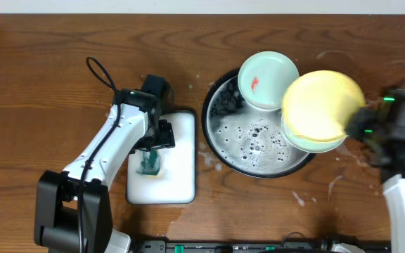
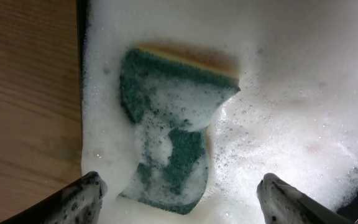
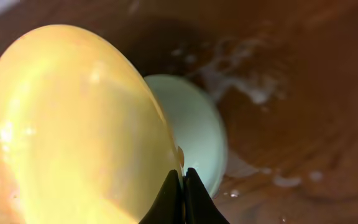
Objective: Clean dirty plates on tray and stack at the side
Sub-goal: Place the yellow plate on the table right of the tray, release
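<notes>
Right jaws tight on yellow plate (image 1: 322,105), left jaws wide; wet wooden table (image 1: 48,70).

Bare tabletop (image 1: 34,84) at left (yellow plate (image 1: 320,105) over the tray (image 1: 207,123))

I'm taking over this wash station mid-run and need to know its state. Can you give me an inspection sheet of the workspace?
Surface: wooden table, with wet splashes on its right side.
Job's things: black basin holds soapy water. The yellow plate is held over it. A mint plate with a red smear sits at the basin's far edge. A second pale plate lies under the yellow one, and I cannot tell if it is smeared.
Clutter: green sponge in foam on the white sponge tray; the dark patch in the basin is foam-free water.
Grippers: left gripper is open over the sponge. Right gripper is shut on the yellow plate's rim.
Cables: black cable loops out on the left.
Surroundings: nothing seen.
</notes>
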Robot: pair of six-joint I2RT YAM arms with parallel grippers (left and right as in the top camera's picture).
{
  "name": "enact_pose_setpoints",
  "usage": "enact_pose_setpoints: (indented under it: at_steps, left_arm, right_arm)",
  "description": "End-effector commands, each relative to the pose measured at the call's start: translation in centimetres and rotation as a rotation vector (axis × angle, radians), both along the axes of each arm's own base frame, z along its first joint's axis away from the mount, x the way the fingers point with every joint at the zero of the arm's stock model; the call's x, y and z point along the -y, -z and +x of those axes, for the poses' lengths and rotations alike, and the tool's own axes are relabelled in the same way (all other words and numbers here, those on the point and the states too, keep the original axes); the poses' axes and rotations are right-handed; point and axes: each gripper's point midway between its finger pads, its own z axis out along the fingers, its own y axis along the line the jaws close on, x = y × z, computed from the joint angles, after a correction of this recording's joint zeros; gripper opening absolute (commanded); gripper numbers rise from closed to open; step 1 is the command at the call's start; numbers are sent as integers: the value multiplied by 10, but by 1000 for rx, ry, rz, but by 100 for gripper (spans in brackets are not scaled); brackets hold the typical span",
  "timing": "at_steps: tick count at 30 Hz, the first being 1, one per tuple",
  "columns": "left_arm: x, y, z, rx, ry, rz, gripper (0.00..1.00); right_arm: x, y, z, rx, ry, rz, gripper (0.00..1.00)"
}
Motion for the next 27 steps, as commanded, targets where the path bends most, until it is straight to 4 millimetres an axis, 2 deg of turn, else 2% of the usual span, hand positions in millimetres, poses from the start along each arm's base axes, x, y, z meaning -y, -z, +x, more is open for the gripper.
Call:
enact_pose_setpoints:
  at_steps: [1, 5, 9, 15, 18, 23, 24, 27]
  left_arm:
    - [-1, -4, 1, 14, -5, 1, 82]
    - [-1, -4, 1, 14, -5, 1, 82]
    - [-1, -4, 1, 15, -5, 1, 82]
    - [-1, -4, 1, 15, -5, 1, 82]
    - [-1, -4, 1, 14, -5, 1, 82]
    - [-1, -4, 1, 15, -5, 1, 82]
    - [-1, -4, 1, 14, -5, 1, 82]
    - [-1, -4, 1, 14, -5, 1, 82]
  right_arm:
    - [24, 0, -1, 38, 94, 194, 1]
    - [85, 23, -13, 12, 328, 259, 1]
    - [131, 50, -20, 9, 541, 359, 1]
    - [177, 82, -15, 39, 662, 399, 1]
    - [187, 95, -12, 32, 650, 384, 1]
    - [180, 113, -8, -50, 532, 298, 1]
    - [179, 115, -9, -65, 534, 288, 6]
    - [172, 111, -4, -60, 510, 282, 38]
